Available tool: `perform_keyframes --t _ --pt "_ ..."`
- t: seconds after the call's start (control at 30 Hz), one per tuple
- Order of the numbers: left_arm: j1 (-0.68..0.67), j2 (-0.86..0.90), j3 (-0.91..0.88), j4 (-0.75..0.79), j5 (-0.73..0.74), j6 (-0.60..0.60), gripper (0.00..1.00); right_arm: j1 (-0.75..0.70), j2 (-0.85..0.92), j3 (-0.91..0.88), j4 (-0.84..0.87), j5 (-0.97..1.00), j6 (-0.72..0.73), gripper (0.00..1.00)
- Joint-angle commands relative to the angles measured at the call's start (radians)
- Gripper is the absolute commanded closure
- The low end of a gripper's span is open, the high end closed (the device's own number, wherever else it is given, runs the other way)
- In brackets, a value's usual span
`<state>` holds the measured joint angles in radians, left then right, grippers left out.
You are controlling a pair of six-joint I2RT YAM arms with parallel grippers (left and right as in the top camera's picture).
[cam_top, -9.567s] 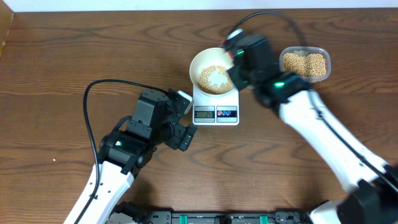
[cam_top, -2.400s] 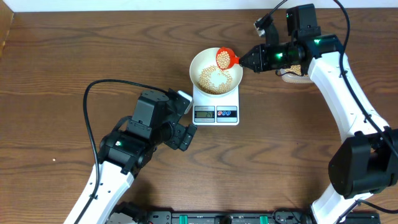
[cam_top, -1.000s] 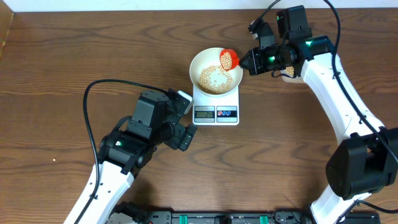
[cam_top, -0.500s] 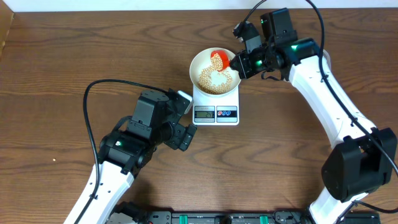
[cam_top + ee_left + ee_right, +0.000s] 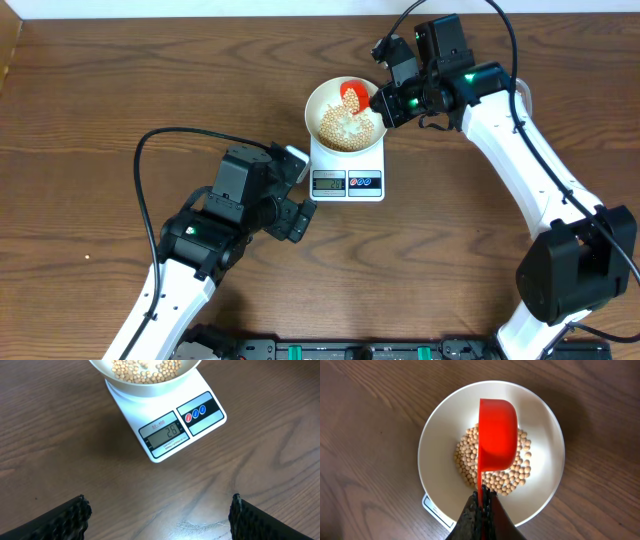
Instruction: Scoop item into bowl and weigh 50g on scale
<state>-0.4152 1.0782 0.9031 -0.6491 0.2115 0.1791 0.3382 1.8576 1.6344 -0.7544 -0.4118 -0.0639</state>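
Above the bowl (image 5: 437,445), a red scoop (image 5: 496,435) hides some beans (image 5: 465,462).

Your whole work surface is a dark brown wooden table (image 5: 80,120) with long, wavy grain that runs from side to side in the overhead view, and it fills nearly all of every picture. Along its far edge you can see a narrow pale strip (image 5: 200,8), white and plain; you cannot tell whether it is a wall or another surface. At the far left corner a light tan edge (image 5: 6,45) cuts in slantwise. The light is soft and even, leaving a mild sheen on the wood and blurred shadows.
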Motion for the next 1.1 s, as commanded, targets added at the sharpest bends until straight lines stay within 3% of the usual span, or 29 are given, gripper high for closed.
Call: perform_keyframes --t 0.0,1.07 --pt "-0.003 -0.001 -0.004 -0.001 0.012 -0.005 0.09 0.011 -0.014 0.016 0.003 0.003 -0.021 0.99" --pt "-0.003 -0.001 -0.004 -0.001 0.012 -0.005 0.09 0.011 -0.014 0.016 0.002 0.018 -0.039 0.99"
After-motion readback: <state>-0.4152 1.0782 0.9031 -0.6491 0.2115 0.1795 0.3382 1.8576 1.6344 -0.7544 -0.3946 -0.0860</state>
